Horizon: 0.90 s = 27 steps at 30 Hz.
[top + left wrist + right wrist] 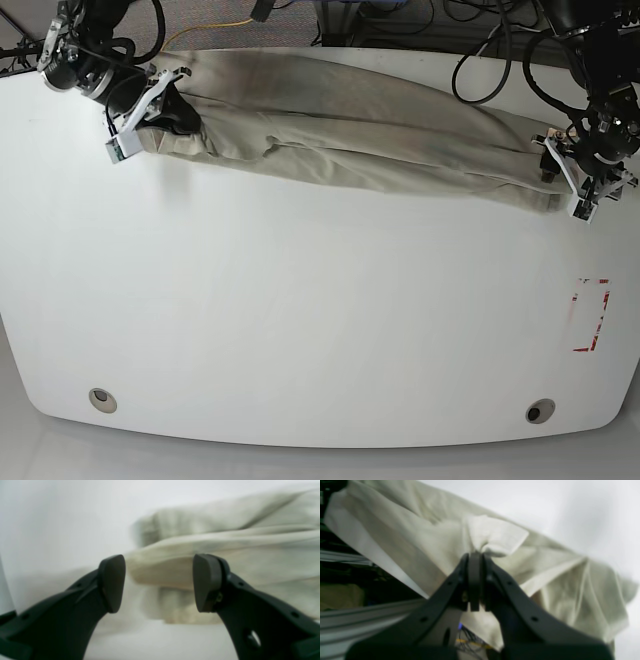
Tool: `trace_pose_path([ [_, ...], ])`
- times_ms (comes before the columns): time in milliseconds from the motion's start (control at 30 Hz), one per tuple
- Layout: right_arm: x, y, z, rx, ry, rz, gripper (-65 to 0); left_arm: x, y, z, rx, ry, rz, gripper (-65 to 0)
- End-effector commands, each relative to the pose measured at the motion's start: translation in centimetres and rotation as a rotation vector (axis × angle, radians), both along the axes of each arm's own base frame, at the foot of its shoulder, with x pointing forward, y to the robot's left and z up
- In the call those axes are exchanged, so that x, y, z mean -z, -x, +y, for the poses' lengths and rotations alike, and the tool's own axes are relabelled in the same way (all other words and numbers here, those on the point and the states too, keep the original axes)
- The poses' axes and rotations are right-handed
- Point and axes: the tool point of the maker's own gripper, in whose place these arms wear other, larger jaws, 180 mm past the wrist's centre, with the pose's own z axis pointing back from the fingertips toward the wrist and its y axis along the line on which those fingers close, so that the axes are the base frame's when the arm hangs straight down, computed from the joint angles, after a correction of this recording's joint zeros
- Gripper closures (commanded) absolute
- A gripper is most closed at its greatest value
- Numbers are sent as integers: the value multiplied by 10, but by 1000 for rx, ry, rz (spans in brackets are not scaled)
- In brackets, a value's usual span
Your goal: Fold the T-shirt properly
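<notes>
The beige T-shirt (350, 135) lies bunched into a long wrinkled band across the far part of the white table (300, 320). My right gripper (475, 557) is shut on a pinch of its cloth (495, 535), at the band's left end in the base view (183, 117). My left gripper (160, 582) stands open at the band's right end (548, 162). A rolled fold of the shirt (225, 545) lies just beyond its dark pads (112, 582), in line with the gap and not pinched.
Cables (490, 60) and the arm bases crowd the table's far edge behind the shirt. A red-outlined mark (590, 315) is on the table at the right. Two round holes (100, 400) (540, 411) sit near the front edge.
</notes>
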Motion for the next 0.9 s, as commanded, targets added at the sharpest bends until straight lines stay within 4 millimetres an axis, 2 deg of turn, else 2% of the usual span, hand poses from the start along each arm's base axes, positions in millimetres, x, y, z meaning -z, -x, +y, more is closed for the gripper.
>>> trace_pose_path([
  [0,-8,2,-6,12,3,-25,-14,-13,-9,4,7,-12,-46,-385],
  [67,-6,7,-12,13,21,-12,-48,-13,-9,4,7,-12,-46,-385],
  [233,3,27,-21,-2,55,52,-184,-16,-10,6,2,-16,-51,-385],
  [333,1,29,-25,-13,70,58,-266,-19,-11,3,12,-17,-62,-385],
  [400,1,34,-33,5,84,67,-315,-26,-14,1,21,-25,-82,-385],
  [467,-8,34,-44,45,101,44,-363,-41,-18,-6,42,-44,-125,-385],
  [633,-24,22,-39,57,25,-24,-379,-48,-20,-31,57,-6,-174,-385],
  [733,-35,9,-32,51,-22,-77,-379,-42,-22,-48,65,35,-177,-385],
  [867,-30,0,-7,10,-64,-81,-377,-29,-20,-76,109,79,-148,-385],
])
